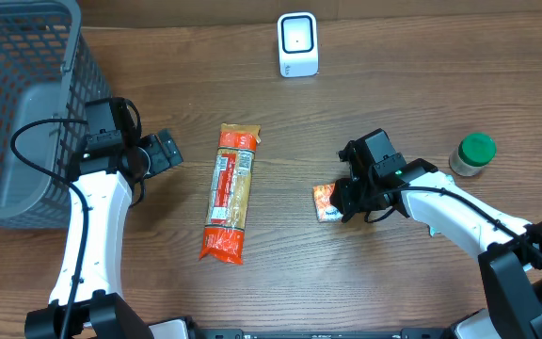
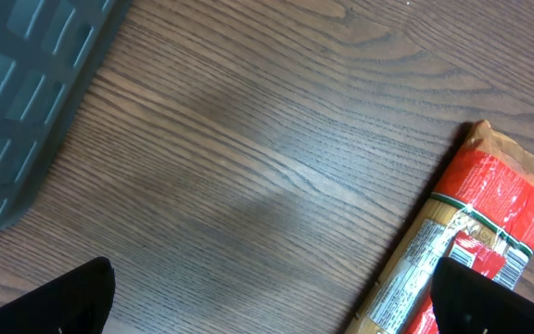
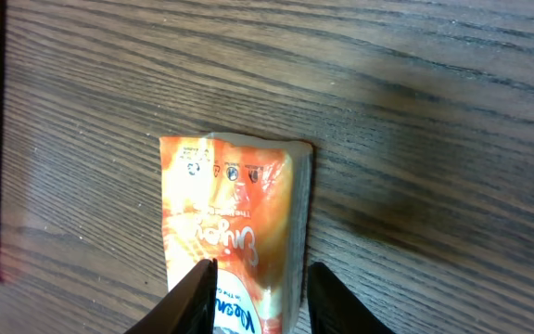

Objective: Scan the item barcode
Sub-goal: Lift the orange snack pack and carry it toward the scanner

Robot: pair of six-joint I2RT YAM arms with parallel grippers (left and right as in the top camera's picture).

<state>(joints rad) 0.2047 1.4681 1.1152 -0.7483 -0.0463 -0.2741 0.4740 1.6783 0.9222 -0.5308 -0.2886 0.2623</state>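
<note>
1. Right of centre in the overhead view, a small orange sachet (image 1: pixel 324 201) lies flat on the wooden table (image 1: pixel 393 85), and my right arm reaches in to it from the lower right of the frame.
2. On the right wrist camera, the right claw (image 3: pixel 260 299) is set down around the lower end of the sachet. One of its fingers (image 3: pixel 193 301) overlaps the sachet's printed face, and the other stands right at its right edge.
3. The jaws are drawn in close on the sachet, but I cannot tell whether they are actually pinching it or only bracketing it.
4. The sachet's printed side faces up, and I cannot make out a barcode on it from either view.
5. At the top centre of the overhead view, the white scanner (image 1: pixel 297 43) stands upright, well apart from the sachet.
6. The left claw (image 2: pixel 276 306) hangs over bare wood with its jaws spread wide and nothing between them. Its dark fingers (image 2: pixel 72 301) show only in the bottom corners of the left wrist view.
7. A long pack of spaghetti (image 1: pixel 231 193) lies lengthwise in the middle of the table, between the two arms and touching neither claw.
8. A grey mesh basket (image 1: pixel 17 94) fills the upper left of the overhead frame, just beside the left arm.
9. A jar with a green lid (image 1: pixel 473 153) stands at the right of the frame, near the right arm.
</note>
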